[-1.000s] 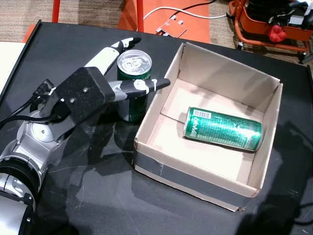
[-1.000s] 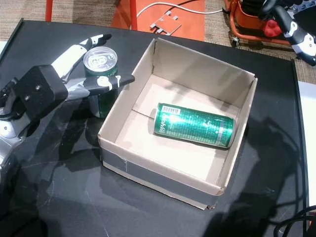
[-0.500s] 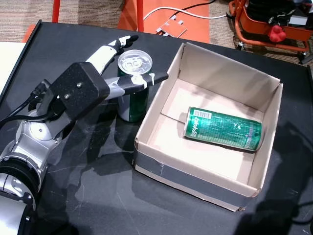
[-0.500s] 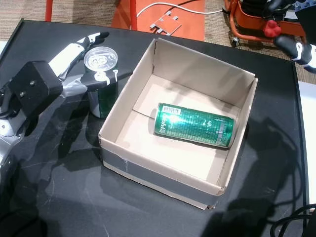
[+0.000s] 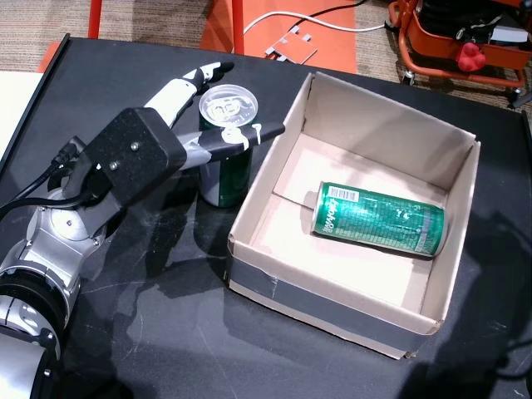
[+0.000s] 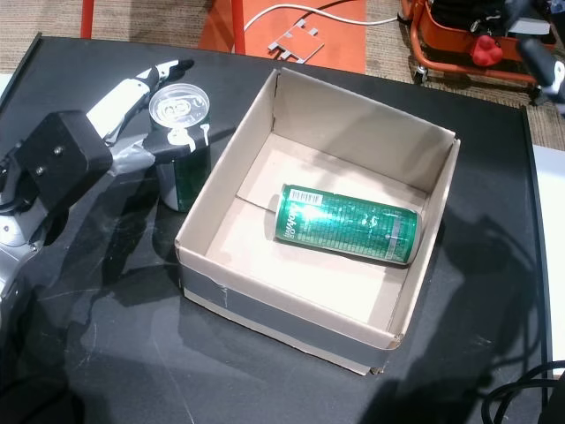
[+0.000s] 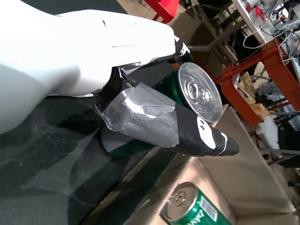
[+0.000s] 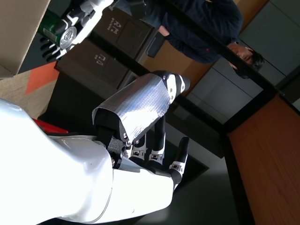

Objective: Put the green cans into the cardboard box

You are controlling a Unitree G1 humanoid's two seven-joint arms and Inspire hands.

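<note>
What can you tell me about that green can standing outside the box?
The upright green can is shiny metal with a silver top and unopened pull tab. It stands on the black table, just left of the cardboard box, apparently close to its wall. The left hand is around it: thumb across the near side, fingers behind. Whether the grip is tight is unclear.

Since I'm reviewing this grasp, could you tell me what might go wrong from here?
The left hand is around the upright can, but whether the grip is tight is unclear; if the fingers press unevenly it could tip. The can stands close beside the box wall, so a low lift might catch the rim. The can in the box takes up floor space, so the next one may land on it.
</note>
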